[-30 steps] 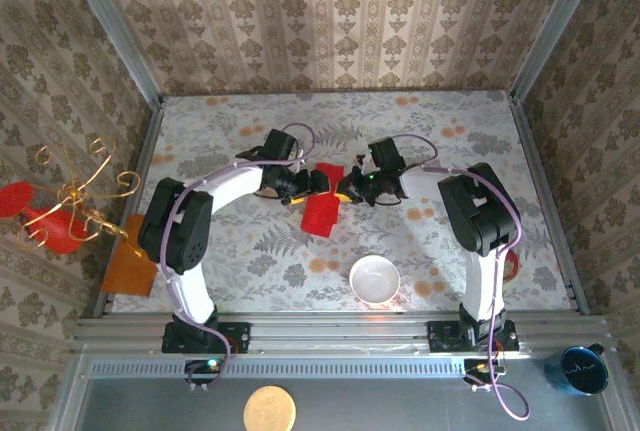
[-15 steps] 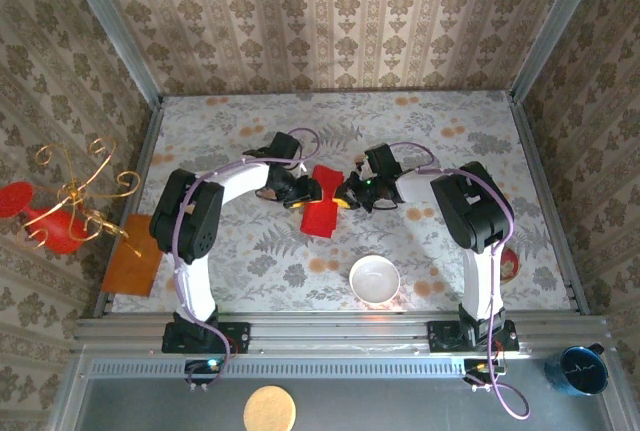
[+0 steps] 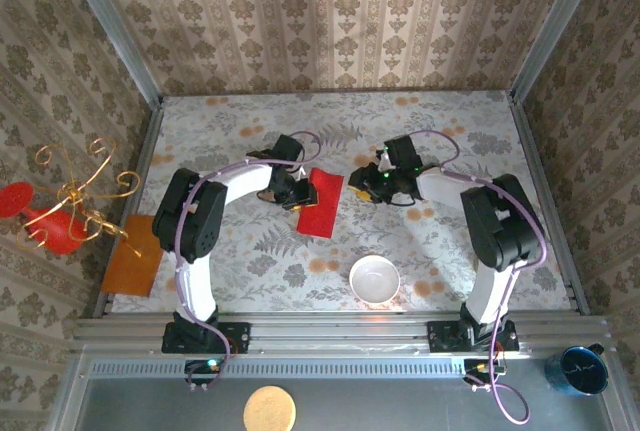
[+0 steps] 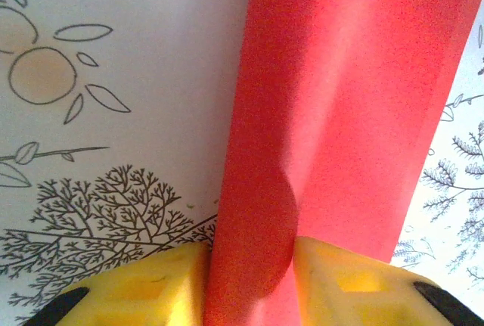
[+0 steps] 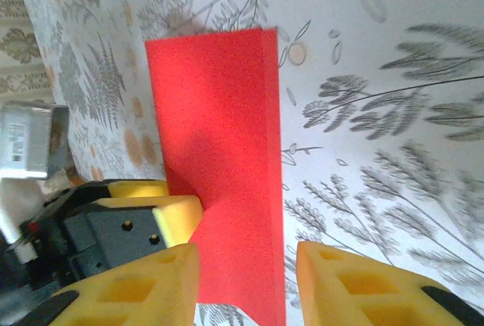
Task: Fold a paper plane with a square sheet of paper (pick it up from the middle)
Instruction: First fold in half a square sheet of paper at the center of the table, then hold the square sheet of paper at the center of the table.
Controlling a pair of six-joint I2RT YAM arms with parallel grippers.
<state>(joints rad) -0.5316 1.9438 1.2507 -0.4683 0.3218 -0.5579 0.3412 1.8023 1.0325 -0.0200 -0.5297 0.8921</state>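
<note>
Red, thin matte paper sheet (image 3: 322,201), folded double, lies mid-worktop (image 3: 450,151). Your left claw (image 4: 249,265), part open, is down on one edge; your right claw (image 5: 246,262) has just released, fingers apart, so the fold seems set.

white left arm (image 3: 238,183), white right arm (image 3: 486,293), black joints (image 3: 190,221), lilac cables (image 3: 432,135), yellow fingers (image 4: 144,288)
</note>
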